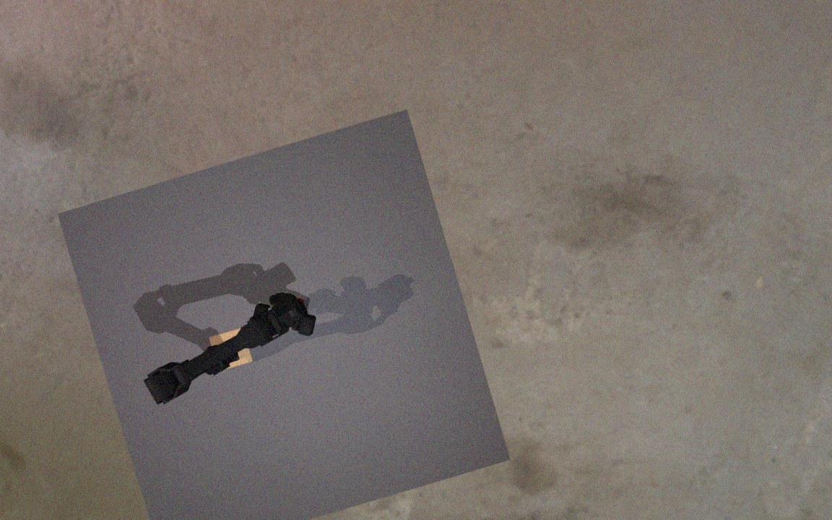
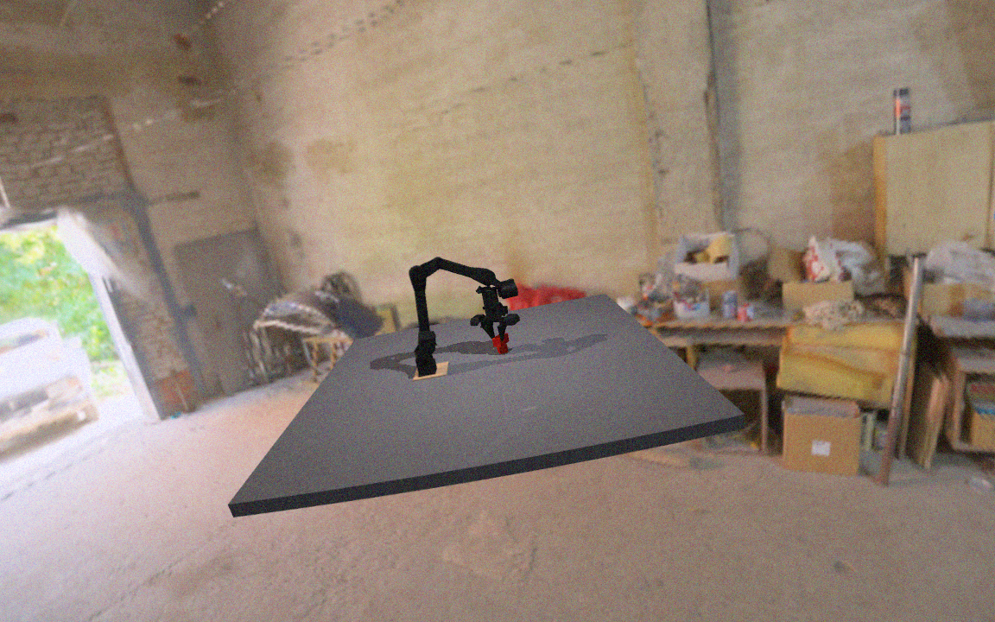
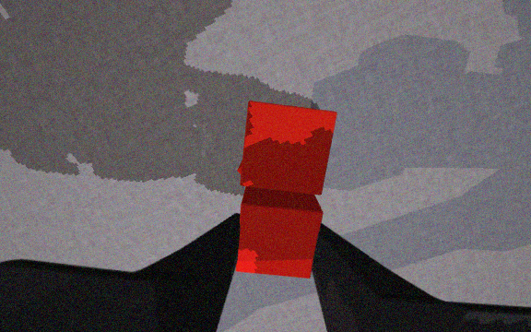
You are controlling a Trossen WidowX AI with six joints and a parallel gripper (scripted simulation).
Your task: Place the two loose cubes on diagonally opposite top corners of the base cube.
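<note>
My gripper [image 2: 500, 335] [image 3: 276, 226] points down and is shut on a red cube [image 3: 277, 236], with one black finger on each side. Another red cube [image 3: 289, 149] is just beyond it in the wrist view, turned nearly the same way, with a narrow dark band between the two. A small red corner shows past that cube's left edge and seems to be the base cube, which is otherwise hidden. In the exterior view the red cubes [image 2: 500, 345] blend into one small stack under the fingers. In the top view the arm hides all but a red sliver. I cannot tell if the held cube touches the base.
The grey table [image 1: 354, 401] [image 2: 532, 433] carries the black arm [image 1: 212, 357] [image 2: 422, 309] on a pale wooden plate [image 1: 245, 357] [image 2: 440, 369]. The arm's shadows fall across the table and around the cubes.
</note>
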